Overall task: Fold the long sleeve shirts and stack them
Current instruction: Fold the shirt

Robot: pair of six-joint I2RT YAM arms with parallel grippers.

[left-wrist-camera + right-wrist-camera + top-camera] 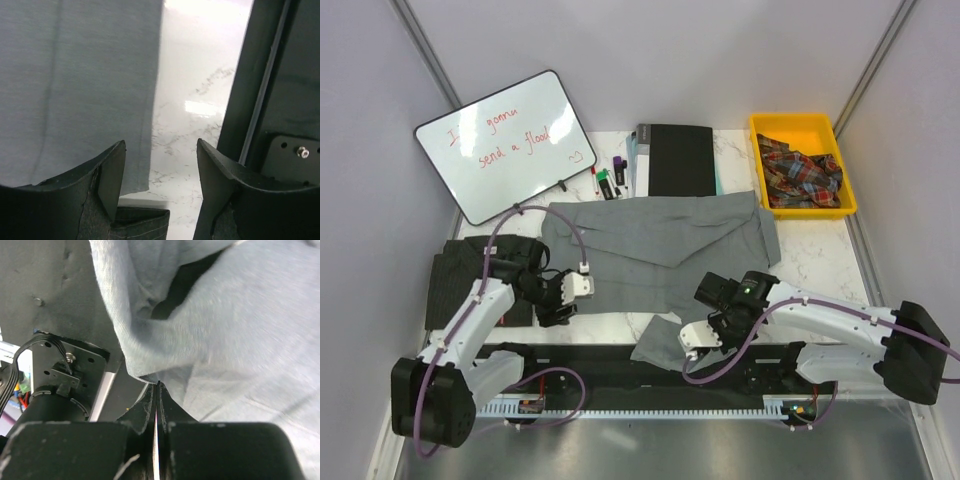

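Grey shirt [660, 245] spread flat mid-table [820, 260], near corner reaching the front edge. Striped shirt [455, 275] folded at left edge, under the left arm. Right gripper [157, 385]: jaws pressed together, pinching grey shirt's near corner. Left gripper [160, 150]: jaws apart, holding nothing, over grey shirt's left hem. Book [680, 160], whiteboard [510, 140] and yellow bin [792, 121] behind.

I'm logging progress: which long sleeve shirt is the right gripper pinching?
The plain grey shirt, spread mid-table; the right gripper is shut on its near edge. The dark striped shirt lies far left.
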